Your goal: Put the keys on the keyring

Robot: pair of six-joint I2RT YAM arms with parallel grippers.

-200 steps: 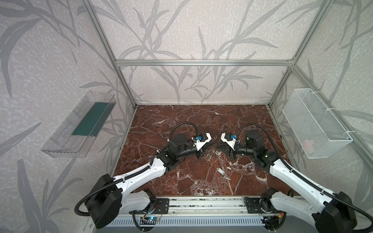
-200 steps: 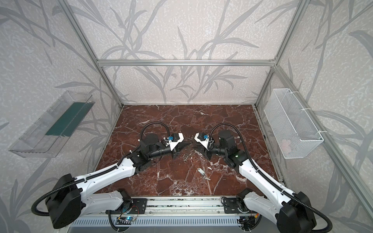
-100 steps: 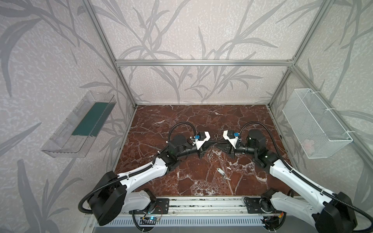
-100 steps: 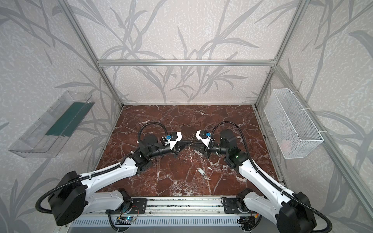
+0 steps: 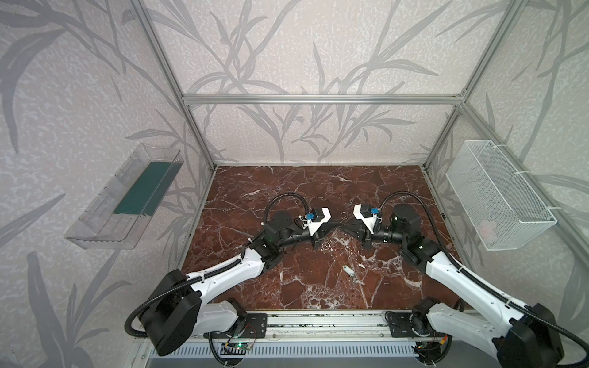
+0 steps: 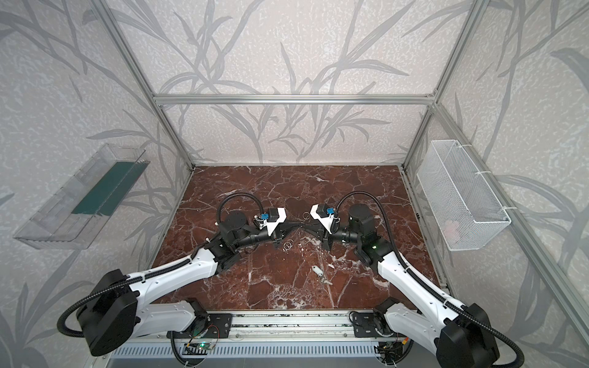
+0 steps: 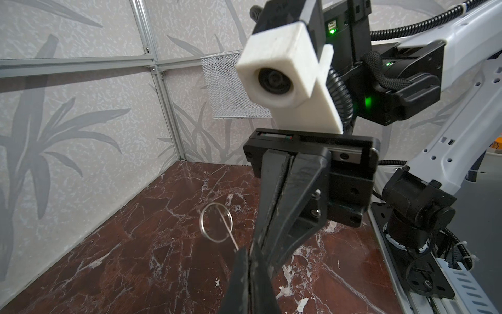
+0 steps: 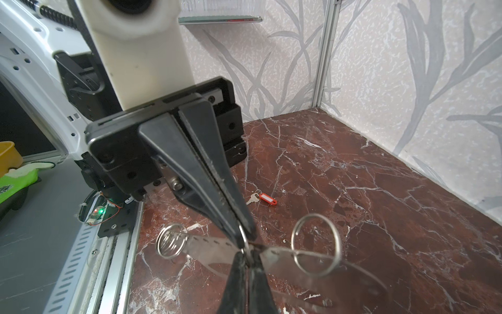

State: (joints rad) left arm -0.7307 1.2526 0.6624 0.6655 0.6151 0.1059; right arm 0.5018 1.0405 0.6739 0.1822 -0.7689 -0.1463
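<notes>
Overhead, we see a red-brown marble tabletop (image 5: 287, 191) walled in by leaf-patterned panels. A clear shelf (image 5: 127, 197) hangs on the left-hand wall and a white wire basket (image 5: 497, 197) on the right-hand wall. From the front rail the left arm (image 5: 223, 274) and the right arm (image 5: 462, 280) bend toward each other, and in both top views their tips meet nose to nose above the middle of the tabletop.

The left pincer (image 5: 336, 227) is closed, and so is the right pincer (image 5: 345, 228). In the right wrist view the two tips touch at one spot on the keyring (image 8: 212, 248). Both clamp this flat grey plate, which has a row of small holes, and hold it up off the tabletop between them. The plate stretches out to either side of the grip.

The white-tagged key (image 5: 349, 271) lies flat on the tabletop, nearer the front rail than the pincers and well apart from them. The red-tagged key (image 8: 267, 198) shows in the right wrist view, lying on the tabletop beyond the left pincer.

Smallest are the wire rings (image 8: 169, 240) threaded through the plate. A coiled one sits at one end, a single one toward the other end, and one right at the grip.
</notes>
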